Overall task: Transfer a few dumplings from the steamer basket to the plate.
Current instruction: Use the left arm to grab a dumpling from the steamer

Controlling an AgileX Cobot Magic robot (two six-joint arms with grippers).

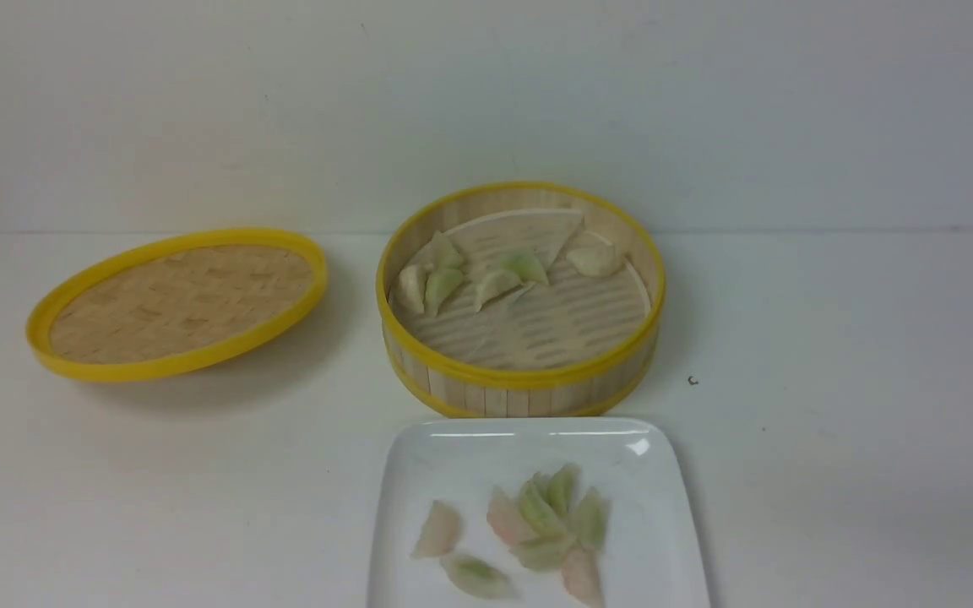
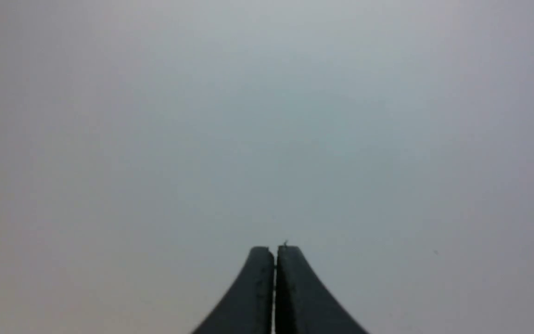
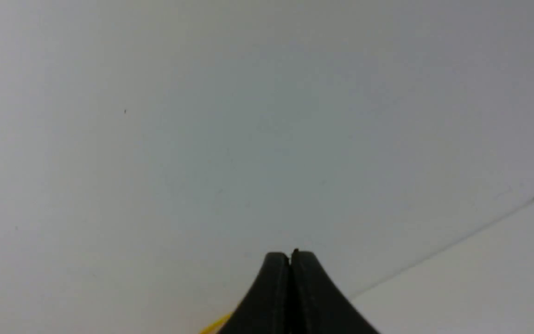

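Note:
The steamer basket (image 1: 520,380) stands at the table's middle, with several pale green and whitish dumplings (image 1: 440,283) lying on its paper liner toward the back. In front of it sits the white square plate (image 1: 419,473), which holds several green and pinkish dumplings (image 1: 541,519). Neither arm shows in the front view. My left gripper (image 2: 275,253) is shut, nothing between its dark fingers, facing a plain grey surface. My right gripper (image 3: 290,257) is also shut and empty, facing the wall and table; a sliver of yellow rim (image 3: 213,324) shows beside it.
The flat yellow-rimmed woven lid (image 1: 178,300) lies tilted on the table to the left of the basket. A small dark speck (image 1: 693,381) sits on the table to the right of the basket. A pale wall rises behind the table.

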